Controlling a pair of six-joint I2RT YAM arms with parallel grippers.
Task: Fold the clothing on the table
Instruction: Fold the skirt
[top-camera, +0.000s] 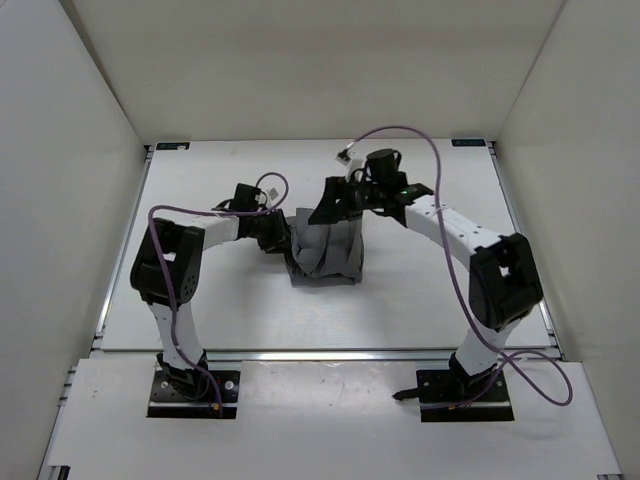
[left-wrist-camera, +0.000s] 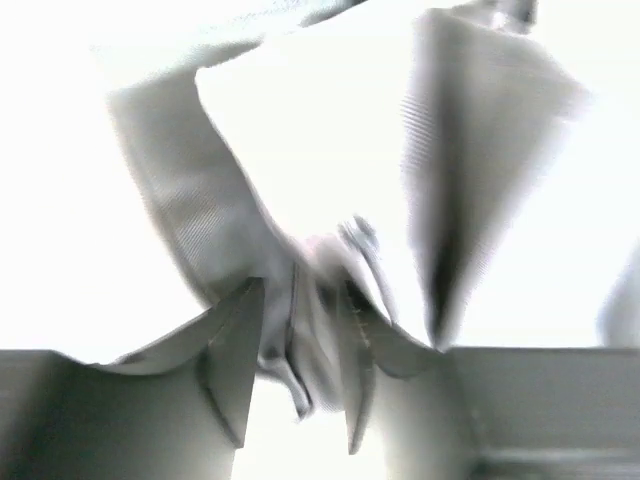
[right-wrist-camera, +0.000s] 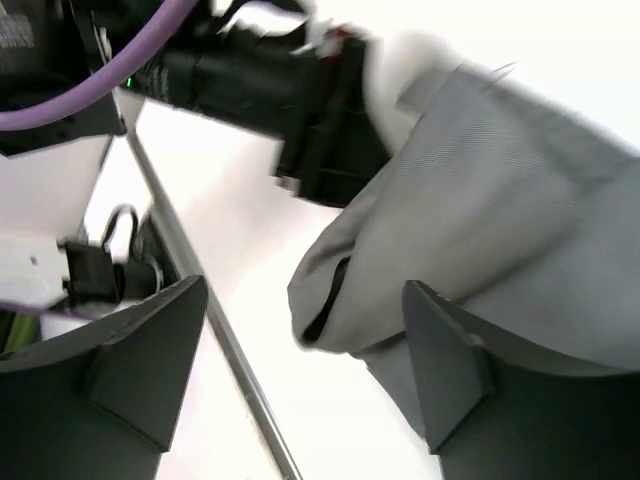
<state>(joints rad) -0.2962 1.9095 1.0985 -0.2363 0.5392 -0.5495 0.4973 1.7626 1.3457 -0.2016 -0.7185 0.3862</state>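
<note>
That skirt (top-camera: 325, 250) bunched mid table (top-camera: 420, 290) looks soft and floppy, so I'd grab its corners. Right end effector (top-camera: 335, 200) is spread wide. Left end effector (top-camera: 272, 232) has cloth in it, can't tell if it's clamped.

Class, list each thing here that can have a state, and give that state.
Skirt: bunched in a rough fold on the table.
Left hand: fabric between its fingers; grip unclear.
Right hand: open, at the skirt's far edge.
</note>
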